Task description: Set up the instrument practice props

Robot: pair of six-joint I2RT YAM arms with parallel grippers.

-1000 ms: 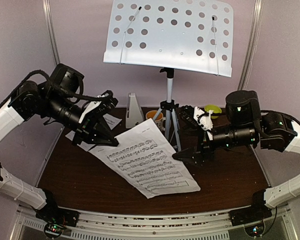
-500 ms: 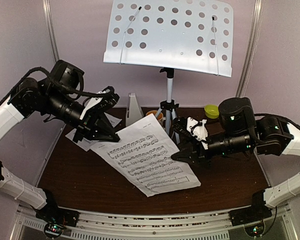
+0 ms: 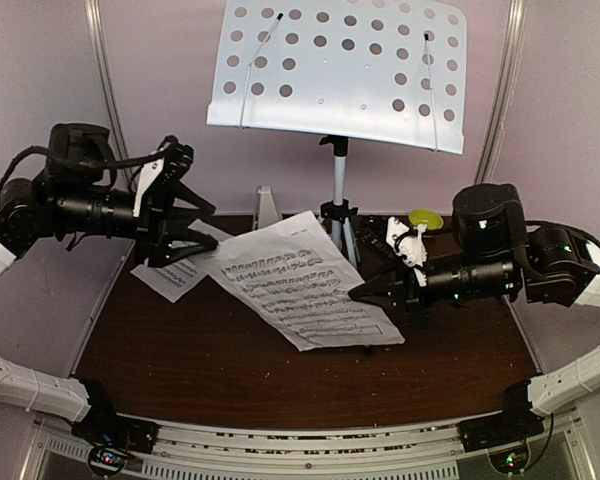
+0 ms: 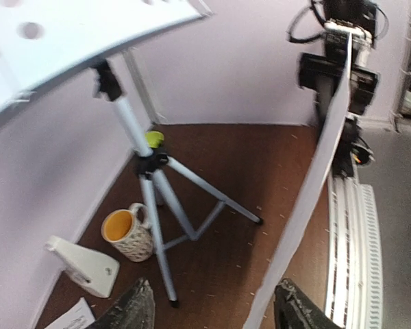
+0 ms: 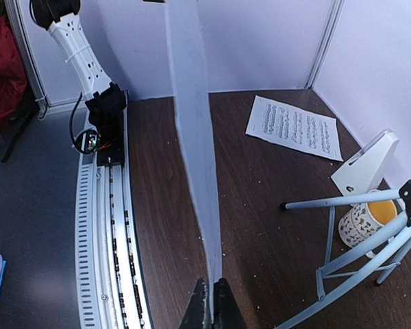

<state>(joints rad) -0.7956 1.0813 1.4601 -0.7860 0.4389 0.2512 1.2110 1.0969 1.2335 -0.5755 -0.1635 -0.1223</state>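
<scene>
R claw (image 3: 365,293) is clenched on the edge of one sheet-music page (image 3: 300,295). In its own wrist view the R claw (image 5: 209,301) has both fingers pinched flat together on the paper, and the sheet-music page (image 5: 192,137) rises edge-on straight ahead of the tips. From that grip the sheet stretches across toward the L claw (image 3: 212,238).

L claw is released, w/ fingers spread wide apart. In its wrist cam the L claw (image 4: 212,301) has the sheet-music page (image 4: 315,178) coming down edge-on just inside one finger (can't tell if it touches, but nothing is pinched).

Just below and beside the L claw, a second page (image 3: 175,275) lies flat on the brown table (image 3: 180,370), partly tucked under the held sheet.

Further out ahead of the L claw, by the back wall, sits the white metronome (image 4: 82,264) on its side of the tripod (image 4: 151,185). The patterned mug (image 4: 127,233) stands just beside it, between two tripod legs.

From the R claw the same group sits off to the far side: metronome (image 5: 366,168), then mug (image 5: 363,219) behind a leg of the tripod (image 5: 342,267).

Farthest back and highest, the perforated music stand (image 3: 340,70) sits upright on the tripod, its desk tilted and bare. A green bowl (image 3: 426,218) sits behind the R claw's arm, near the wall.
</scene>
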